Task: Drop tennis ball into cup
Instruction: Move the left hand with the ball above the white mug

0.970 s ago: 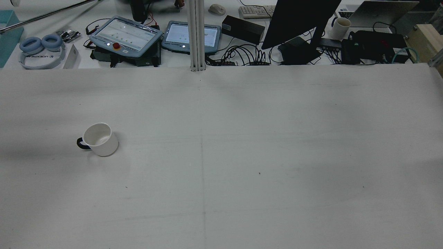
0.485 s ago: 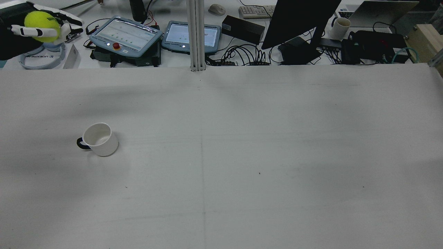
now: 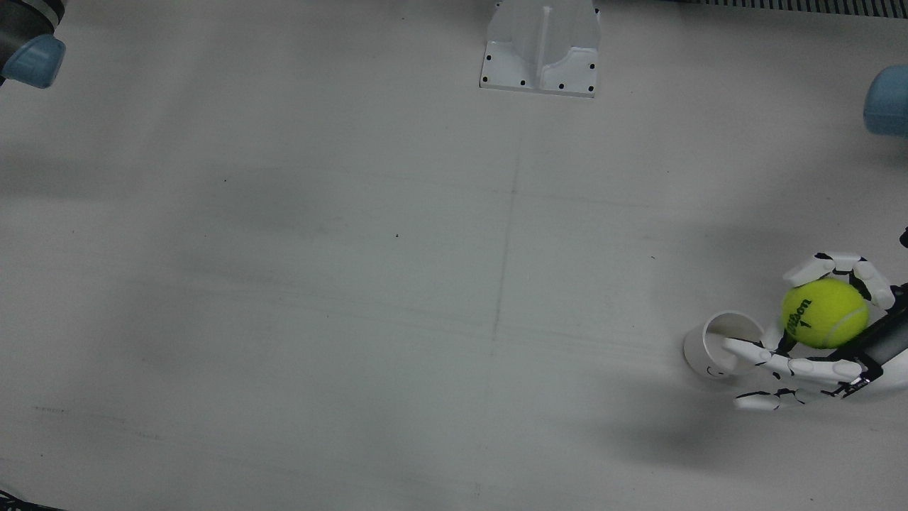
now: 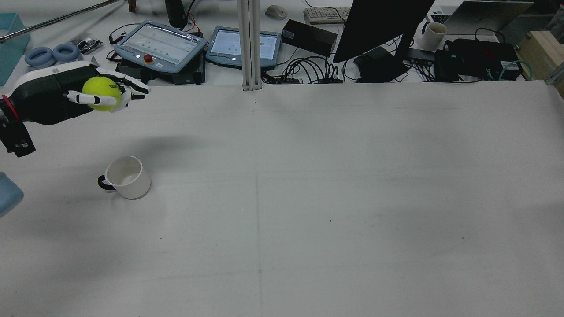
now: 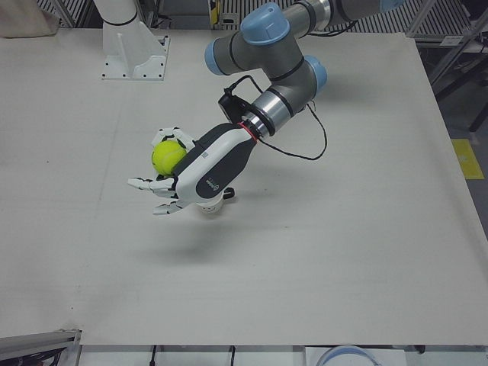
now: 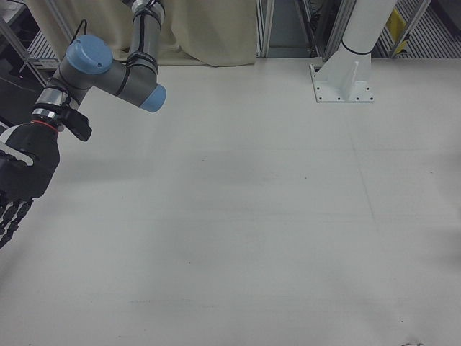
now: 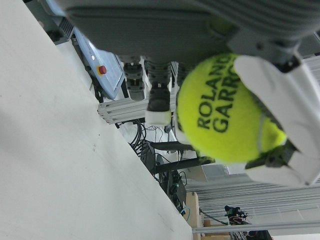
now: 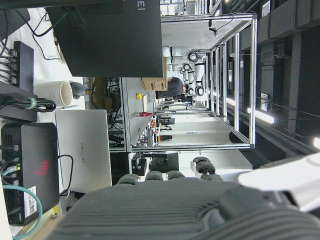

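Half a second ago the left hand (image 4: pixel 103 93) was up in the far left corner of the rear view; now it has come closer to the cup (image 4: pixel 126 177), while the cup has not moved. The fingers are wrapped around the tennis ball (image 4: pixel 101 93) and hold it up in the air. The ball is not over the cup yet. In the front view, the ball (image 3: pixel 825 313) sits just beside the cup (image 3: pixel 721 345), on the side nearest that view's right edge, and some fingers (image 3: pixel 752 350) already reach over the cup's rim. The cup stands upright on the white surface (image 4: pixel 308 198) with its mouth open to the top and its dark handle pointing away from the middle of the surface. The hand likely needs to slide a little more toward the cup before letting go. The right hand (image 6: pixel 18 180) is far from the cup; its fingers look spread and it holds nothing.
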Action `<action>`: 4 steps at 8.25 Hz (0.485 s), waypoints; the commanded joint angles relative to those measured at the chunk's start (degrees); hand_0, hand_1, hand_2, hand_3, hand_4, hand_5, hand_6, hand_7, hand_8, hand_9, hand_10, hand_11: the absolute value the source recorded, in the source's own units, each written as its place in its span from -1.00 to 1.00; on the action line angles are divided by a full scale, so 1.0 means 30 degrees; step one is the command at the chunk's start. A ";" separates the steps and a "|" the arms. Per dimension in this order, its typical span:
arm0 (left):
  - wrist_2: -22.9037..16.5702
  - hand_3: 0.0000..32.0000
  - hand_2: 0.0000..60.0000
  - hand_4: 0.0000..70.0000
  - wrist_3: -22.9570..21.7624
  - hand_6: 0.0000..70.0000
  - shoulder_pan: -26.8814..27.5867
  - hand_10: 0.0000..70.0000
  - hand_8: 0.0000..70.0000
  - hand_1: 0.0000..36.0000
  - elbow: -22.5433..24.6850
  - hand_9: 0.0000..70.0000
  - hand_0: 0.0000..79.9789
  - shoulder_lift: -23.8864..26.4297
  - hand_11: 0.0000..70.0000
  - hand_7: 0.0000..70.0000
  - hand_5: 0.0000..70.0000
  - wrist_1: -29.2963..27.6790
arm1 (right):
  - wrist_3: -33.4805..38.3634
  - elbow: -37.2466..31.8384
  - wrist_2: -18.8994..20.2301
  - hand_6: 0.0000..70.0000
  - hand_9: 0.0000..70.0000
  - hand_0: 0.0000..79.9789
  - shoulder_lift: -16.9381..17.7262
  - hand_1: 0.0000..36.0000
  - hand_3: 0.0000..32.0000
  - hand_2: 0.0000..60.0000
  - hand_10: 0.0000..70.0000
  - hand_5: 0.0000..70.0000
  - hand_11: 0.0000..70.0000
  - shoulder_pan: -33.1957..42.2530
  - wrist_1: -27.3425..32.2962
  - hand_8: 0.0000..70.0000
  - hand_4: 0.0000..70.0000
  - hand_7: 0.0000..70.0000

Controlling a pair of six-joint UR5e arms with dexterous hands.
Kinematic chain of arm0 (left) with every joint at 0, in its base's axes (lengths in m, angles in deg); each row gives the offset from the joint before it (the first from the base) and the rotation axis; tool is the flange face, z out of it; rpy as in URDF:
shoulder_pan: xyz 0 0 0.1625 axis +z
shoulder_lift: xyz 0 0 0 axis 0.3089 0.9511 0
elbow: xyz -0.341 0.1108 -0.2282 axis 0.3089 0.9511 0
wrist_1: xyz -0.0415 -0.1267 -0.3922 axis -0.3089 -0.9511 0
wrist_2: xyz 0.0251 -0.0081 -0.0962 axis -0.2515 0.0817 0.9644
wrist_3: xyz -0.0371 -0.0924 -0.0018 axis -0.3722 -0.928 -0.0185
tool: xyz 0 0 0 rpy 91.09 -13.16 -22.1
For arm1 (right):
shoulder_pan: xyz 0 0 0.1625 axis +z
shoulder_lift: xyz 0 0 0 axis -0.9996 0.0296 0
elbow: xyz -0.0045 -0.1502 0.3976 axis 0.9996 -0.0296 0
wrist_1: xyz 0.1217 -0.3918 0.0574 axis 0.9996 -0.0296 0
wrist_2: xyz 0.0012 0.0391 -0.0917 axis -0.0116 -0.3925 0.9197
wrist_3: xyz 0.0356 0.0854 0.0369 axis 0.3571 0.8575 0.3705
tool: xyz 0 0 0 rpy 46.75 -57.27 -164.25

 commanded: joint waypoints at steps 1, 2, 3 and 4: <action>0.0344 -1.00 0.80 0.30 0.1532 0.65 0.1343 -0.68 0.42 -0.48 -0.0027 1.00 -0.30 -0.0611 -0.55 1.00 -0.70 -0.0244 | 0.0000 -0.0011 -0.0001 -1.00 -1.00 -1.00 0.0000 -1.00 -1.00 -1.00 -1.00 -1.00 -1.00 0.0000 0.0000 -1.00 -1.00 -1.00; 0.0432 -1.00 0.80 0.26 0.1626 0.75 0.1434 -0.68 0.42 -0.51 -0.0115 1.00 -0.31 -0.0814 -0.56 1.00 -0.67 -0.0331 | 0.0000 -0.0011 -0.0001 -1.00 -1.00 -1.00 0.0000 -1.00 -1.00 -1.00 -1.00 -1.00 -1.00 0.0000 0.0000 -1.00 -1.00 -1.00; 0.0925 -1.00 0.76 0.23 0.1975 0.71 0.1435 -0.70 0.39 -0.50 -0.0116 1.00 -0.31 -0.1309 -0.58 1.00 -0.71 -0.0622 | 0.0000 -0.0040 -0.0001 -1.00 -1.00 -1.00 0.0000 -1.00 -1.00 -1.00 -1.00 -1.00 -1.00 0.0000 0.0000 -1.00 -1.00 -1.00; 0.1540 -1.00 0.80 0.22 0.1978 1.00 0.1435 -0.71 0.42 -0.56 -0.0174 0.98 -0.31 -0.2184 -0.59 1.00 -0.63 -0.1321 | 0.0000 -0.0040 -0.0001 -1.00 -1.00 -1.00 0.0000 -1.00 -1.00 -1.00 -1.00 -1.00 -1.00 0.0000 0.0000 -1.00 -1.00 -1.00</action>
